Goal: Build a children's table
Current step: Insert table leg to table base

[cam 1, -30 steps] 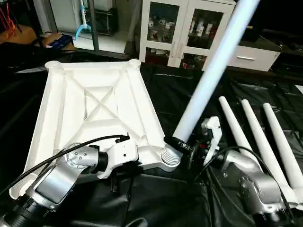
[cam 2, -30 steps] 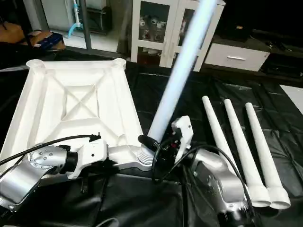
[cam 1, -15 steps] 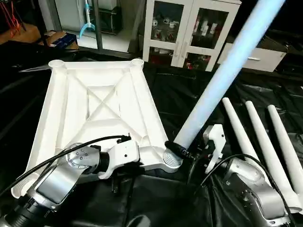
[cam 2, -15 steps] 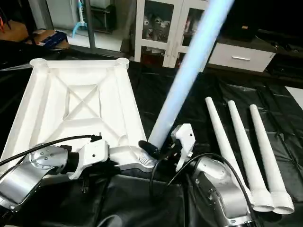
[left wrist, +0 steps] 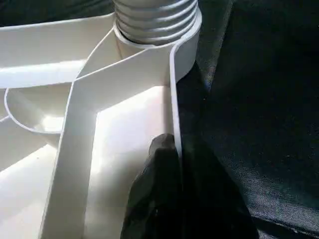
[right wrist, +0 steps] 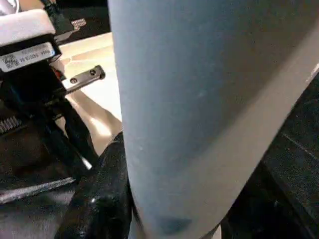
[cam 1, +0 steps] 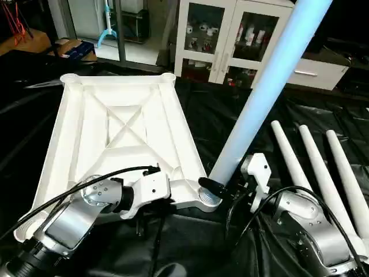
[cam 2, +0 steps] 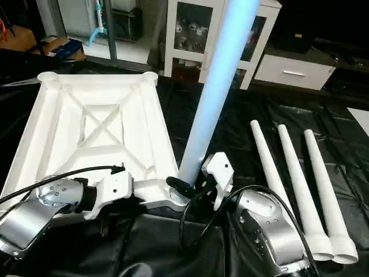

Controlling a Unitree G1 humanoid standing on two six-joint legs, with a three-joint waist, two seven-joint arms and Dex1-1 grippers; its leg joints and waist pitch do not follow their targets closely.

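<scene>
One leg (cam 1: 262,95), rising steeply from frame centre to upper right, is clasped near its base by the right end effector (cam 1: 222,187) at the near-right corner socket (cam 1: 209,197) of the upturned table top (cam 1: 115,133); the left end effector (left wrist: 174,194), closed, pinches the top's rim beside it. Best kept plumb while turned, lest threads cross. Three spare legs (cam 1: 317,173) lie at right on the black surface (cam 1: 230,115), clear of the work.
</scene>
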